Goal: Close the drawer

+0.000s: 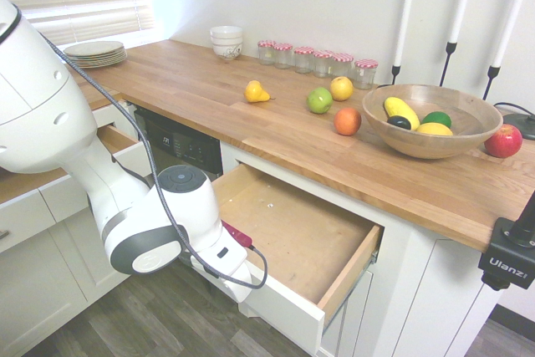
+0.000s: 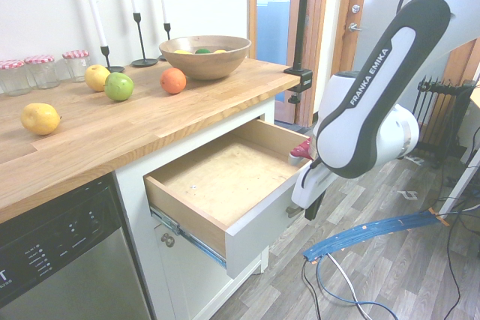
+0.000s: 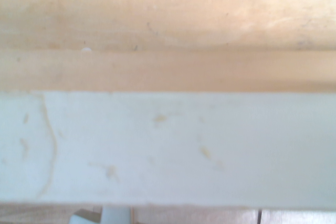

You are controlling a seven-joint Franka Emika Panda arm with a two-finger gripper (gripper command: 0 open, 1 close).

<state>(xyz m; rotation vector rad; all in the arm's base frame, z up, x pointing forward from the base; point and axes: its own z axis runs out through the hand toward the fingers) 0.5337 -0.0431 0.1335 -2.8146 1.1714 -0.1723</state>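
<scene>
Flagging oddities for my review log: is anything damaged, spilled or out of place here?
Damage, mildly: the open drawer's white front has brownish chips and a crack-like line along its top edge, so its paint looks worn. Nothing looks spilled.

Three white candles (image 1: 405,22), two oranges-red fruits aside, six lidded jars (image 1: 303,59).Three white candles (image 1: 405,22), six lidded jars (image 1: 303,59), one wooden bowl (image 1: 426,144).

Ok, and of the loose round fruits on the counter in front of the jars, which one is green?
The green apple, the one between the yellow fruit and the orange; the others are yellow or orange.
</scene>
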